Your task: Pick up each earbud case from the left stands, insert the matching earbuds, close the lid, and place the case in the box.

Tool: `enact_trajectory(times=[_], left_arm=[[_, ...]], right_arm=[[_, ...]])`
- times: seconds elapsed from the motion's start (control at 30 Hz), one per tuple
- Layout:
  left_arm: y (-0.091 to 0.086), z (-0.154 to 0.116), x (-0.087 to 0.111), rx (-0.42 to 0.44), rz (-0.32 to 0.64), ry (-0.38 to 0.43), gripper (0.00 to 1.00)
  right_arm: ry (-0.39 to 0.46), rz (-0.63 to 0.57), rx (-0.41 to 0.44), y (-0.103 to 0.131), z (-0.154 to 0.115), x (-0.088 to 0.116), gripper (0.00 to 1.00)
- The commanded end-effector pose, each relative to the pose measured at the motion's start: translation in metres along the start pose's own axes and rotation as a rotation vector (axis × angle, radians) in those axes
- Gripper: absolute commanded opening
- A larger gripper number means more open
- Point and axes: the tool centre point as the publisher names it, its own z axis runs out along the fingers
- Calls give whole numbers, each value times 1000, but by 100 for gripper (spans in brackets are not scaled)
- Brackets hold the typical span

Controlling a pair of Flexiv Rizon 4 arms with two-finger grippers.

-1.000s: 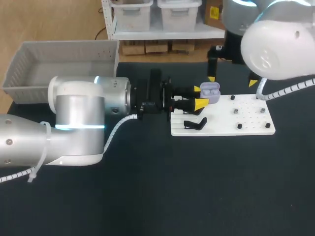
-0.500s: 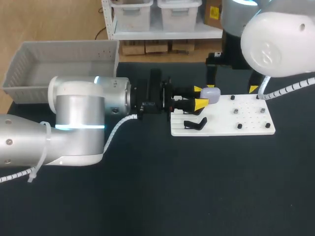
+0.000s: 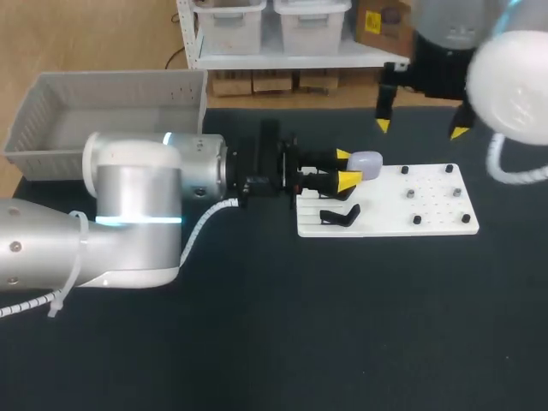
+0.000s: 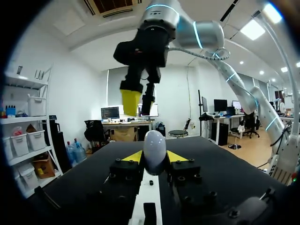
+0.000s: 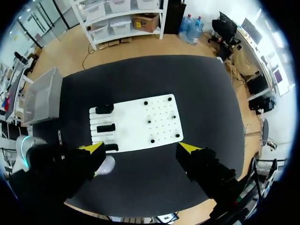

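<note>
A lavender earbud case (image 3: 366, 161) with its lid down is held over the left end of the white board (image 3: 394, 224). My left gripper (image 3: 347, 168) is shut on it from two sides. In the left wrist view the case (image 4: 154, 147) stands upright between the yellow tips of the left gripper (image 4: 154, 158). My right gripper (image 3: 420, 129) hangs open, high above the board's far edge and apart from the case. From the right wrist view the right gripper (image 5: 141, 149) looks straight down on the board (image 5: 140, 123), and the case (image 5: 106, 165) sits by my left arm.
A grey basket box (image 3: 51, 110) stands at the back left of the table. On the board, black stands (image 3: 340, 216) sit at its left end and small black pegs (image 3: 417, 220) dot its right half. In the left wrist view my right gripper (image 4: 139, 99) hangs above the case.
The case's lid stood open a second ago and is now shut. My right gripper came down onto it, then rose and drew back to the right. The left arm kept still.
</note>
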Motion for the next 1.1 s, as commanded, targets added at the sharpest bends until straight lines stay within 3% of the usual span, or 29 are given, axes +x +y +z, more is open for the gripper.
enact_trajectory(times=[0.03,0.23,0.53,0.83,1.1], left_arm=[[-3,-14,-16,-59,-15,22,0],[3,-43,-36,-194,-47,44,0],[14,-111,-66,-482,-3,71,0],[73,-223,-57,-884,62,145,0],[122,-305,-46,-1103,80,213,0]], right_arm=[[-278,-66,-119,-44,-26,42,100],[-302,-171,-200,-49,-37,57,100],[-302,-180,-205,-49,-37,59,100],[-302,-180,-205,-49,-37,59,100],[-302,-180,-205,-49,-37,59,100]])
